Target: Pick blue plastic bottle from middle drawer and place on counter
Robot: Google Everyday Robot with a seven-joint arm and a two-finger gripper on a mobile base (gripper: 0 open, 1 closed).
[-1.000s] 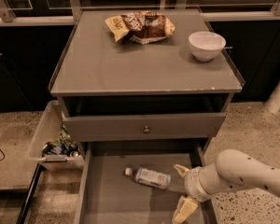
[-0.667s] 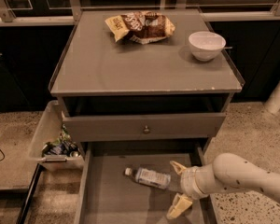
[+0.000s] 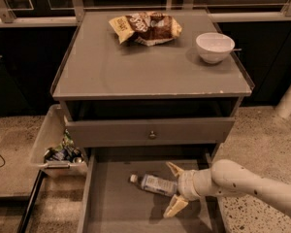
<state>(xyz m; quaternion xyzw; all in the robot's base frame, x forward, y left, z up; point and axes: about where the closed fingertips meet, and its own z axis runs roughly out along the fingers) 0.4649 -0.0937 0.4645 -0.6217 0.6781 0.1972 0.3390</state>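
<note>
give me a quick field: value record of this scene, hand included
hand: open, coming down over the middle drawer, fingers either side of the bottle's base end
blue plastic bottle: lying on its side on the drawer floor, cap to the left
middle drawer: open
counter: holds snack bag and white bowl

Cream claw [image 3: 168, 189] (over gry drawer [image 3: 111, 210]), bluish bottle [image 3: 155, 183].

- The snack bag [image 3: 146, 27] on the worktop [image 3: 136, 72] carries printed lettering, but none of it can be read.
- The blue plastic bottle [image 3: 155, 183], lying in the middle drawer [image 3: 111, 208], has a pale label with no legible words.
- The end effector [image 3: 176, 188], fingers spread at the bottle's right end, shows no readable marking.
</note>
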